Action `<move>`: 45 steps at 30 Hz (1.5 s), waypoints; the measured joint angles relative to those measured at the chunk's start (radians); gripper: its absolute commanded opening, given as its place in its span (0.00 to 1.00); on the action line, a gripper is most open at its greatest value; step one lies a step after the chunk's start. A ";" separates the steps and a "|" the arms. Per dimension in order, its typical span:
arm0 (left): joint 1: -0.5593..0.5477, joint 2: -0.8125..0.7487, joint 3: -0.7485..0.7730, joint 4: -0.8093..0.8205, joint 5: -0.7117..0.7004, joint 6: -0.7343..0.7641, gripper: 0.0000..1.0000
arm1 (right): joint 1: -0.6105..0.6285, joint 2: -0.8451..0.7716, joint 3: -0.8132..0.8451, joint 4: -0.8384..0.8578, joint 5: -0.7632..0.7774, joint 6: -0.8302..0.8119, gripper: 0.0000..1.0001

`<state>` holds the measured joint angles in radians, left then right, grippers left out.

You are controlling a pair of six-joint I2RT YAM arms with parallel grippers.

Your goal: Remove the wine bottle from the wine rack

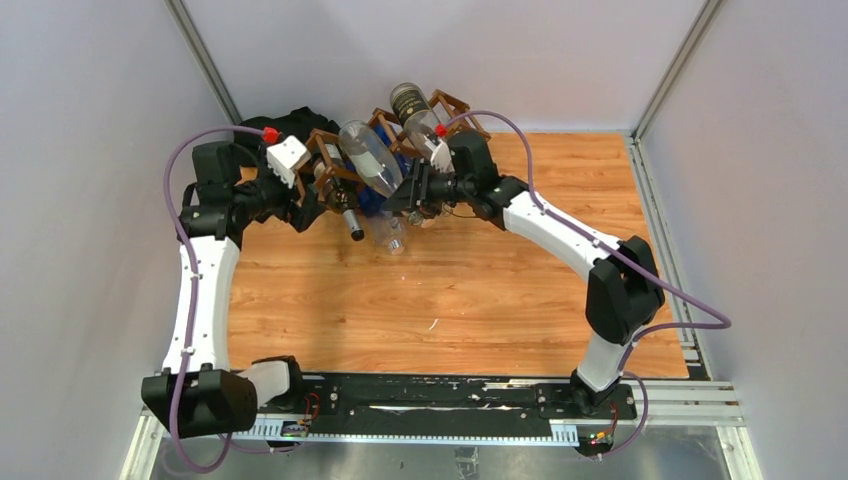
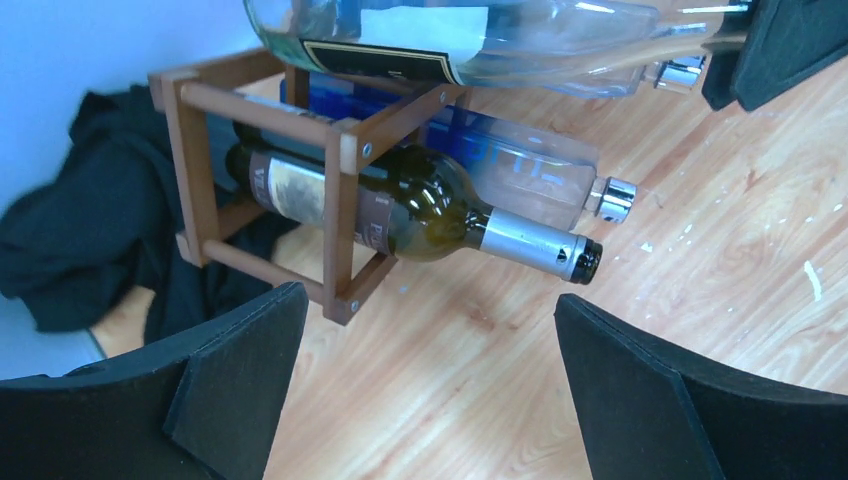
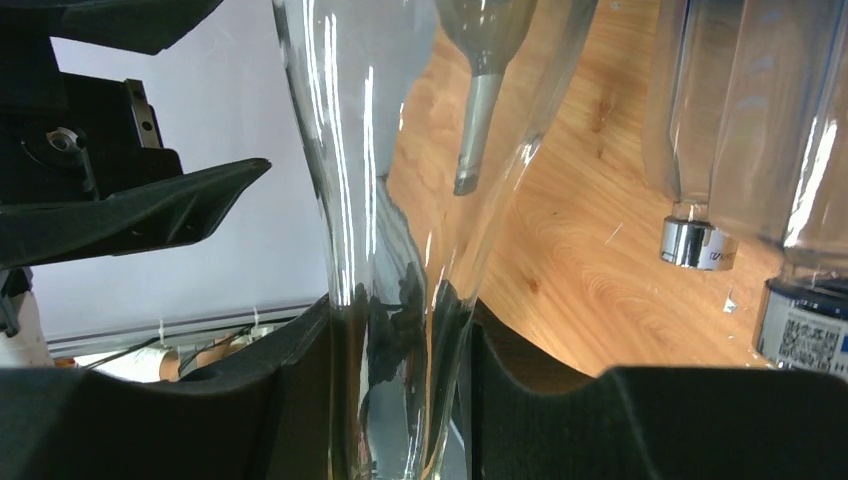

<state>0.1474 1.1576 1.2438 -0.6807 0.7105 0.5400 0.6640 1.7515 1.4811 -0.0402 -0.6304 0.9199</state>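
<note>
The dark brown wine rack (image 1: 322,148) stands at the back of the table and also shows in the left wrist view (image 2: 342,190). A clear glass wine bottle (image 1: 368,158) lies tilted on top of it. My right gripper (image 1: 413,190) is shut on this bottle's neck (image 3: 395,250), fingers (image 3: 290,390) pressed on both sides. A dark green bottle (image 2: 420,208) with a silver-capped neck lies in a lower cell. My left gripper (image 2: 425,335) is open and empty, just in front of the rack's left end (image 1: 303,198), higher than the green bottle's neck.
A clear bottle with a blue label (image 2: 515,160) lies in the rack beside the green one, neck out. A clear bottle with a dark label (image 1: 412,108) sits on the rack's far right end. A black cloth (image 2: 90,230) is bunched behind the rack. Walls stand close behind.
</note>
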 measured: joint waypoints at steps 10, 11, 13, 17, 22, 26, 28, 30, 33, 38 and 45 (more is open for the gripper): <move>-0.050 -0.063 0.002 -0.005 0.099 0.288 1.00 | -0.006 -0.131 -0.065 -0.012 -0.052 0.004 0.00; -0.068 -0.069 0.002 -0.005 0.100 0.314 1.00 | -0.006 -0.155 -0.076 -0.018 -0.060 0.000 0.00; -0.122 -0.080 0.002 -0.004 0.093 0.374 1.00 | -0.006 -0.206 -0.101 -0.042 -0.077 -0.009 0.00; -0.224 -0.124 -0.011 -0.004 0.058 0.488 1.00 | -0.006 -0.294 -0.135 -0.114 -0.102 -0.047 0.00; -0.324 -0.230 -0.063 -0.003 -0.004 0.661 1.00 | 0.002 -0.385 -0.164 -0.225 -0.111 -0.089 0.00; -0.385 -0.300 -0.128 -0.005 -0.048 0.793 1.00 | 0.020 -0.439 -0.192 -0.285 -0.111 -0.108 0.00; -0.415 -0.322 -0.158 -0.006 -0.070 0.849 1.00 | 0.039 -0.452 -0.196 -0.316 -0.110 -0.117 0.00; -0.450 -0.330 -0.178 -0.007 -0.094 0.893 1.00 | 0.060 -0.458 -0.196 -0.347 -0.109 -0.127 0.00; -0.511 -0.329 -0.189 -0.008 -0.125 0.940 1.00 | 0.101 -0.463 -0.196 -0.407 -0.103 -0.143 0.00; -0.608 -0.332 -0.216 -0.017 -0.168 0.973 1.00 | 0.158 -0.478 -0.196 -0.513 -0.081 -0.167 0.00; -0.693 -0.347 -0.312 -0.020 -0.212 0.967 1.00 | 0.207 -0.495 -0.180 -0.657 -0.037 -0.212 0.00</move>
<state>-0.5457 0.8104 0.9318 -0.7006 0.4988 1.5074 0.8707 1.2568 1.3006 -0.6968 -0.6674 0.7074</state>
